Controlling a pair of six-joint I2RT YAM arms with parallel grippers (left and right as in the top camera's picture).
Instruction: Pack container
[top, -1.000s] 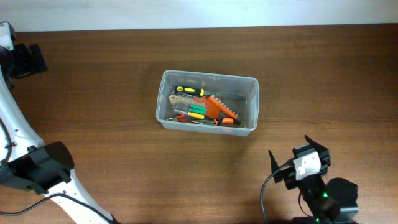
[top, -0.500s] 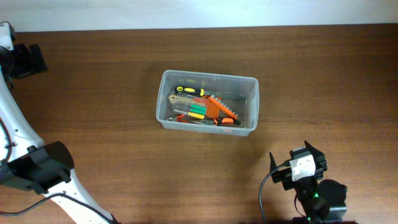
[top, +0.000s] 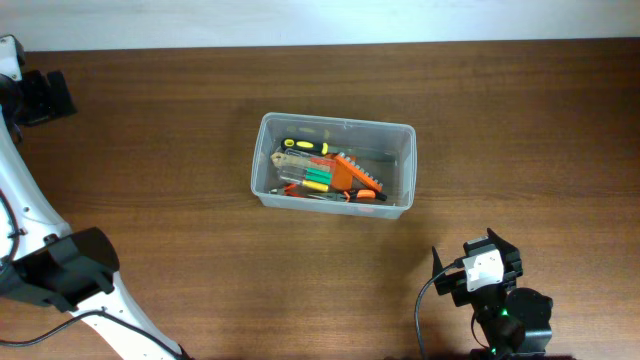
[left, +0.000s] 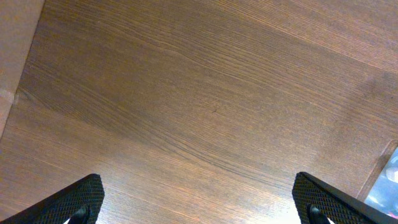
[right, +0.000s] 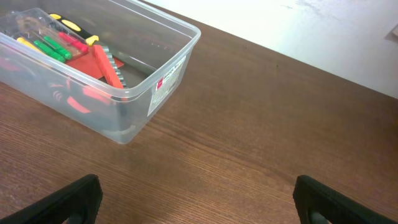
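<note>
The container (top: 404, 160), a clear lidless bin, stands at the middle of the wooden table. Inside lie an orange hex-key holder (top: 356, 175), green and red screwdrivers (top: 312, 178) and a yellow-and-black handle (top: 305, 146). In the right wrist view the container (right: 186, 37) fills the upper left, well beyond the fingers. My right gripper (top: 463, 250) (right: 196, 182) is open over bare wood near the front edge, right of the bin. My left gripper (top: 47, 95) (left: 196, 180) is open and empty over bare wood at the far left back.
The left arm's base (top: 65, 270) stands at the front left. A white strip beyond the table's back edge (top: 320, 20) runs along the top. In the left wrist view a paler surface (left: 15, 50) shows past the table's left edge.
The right arm has drawn back a little toward the front edge and slightly left. The left arm and the container's contents have not moved.
</note>
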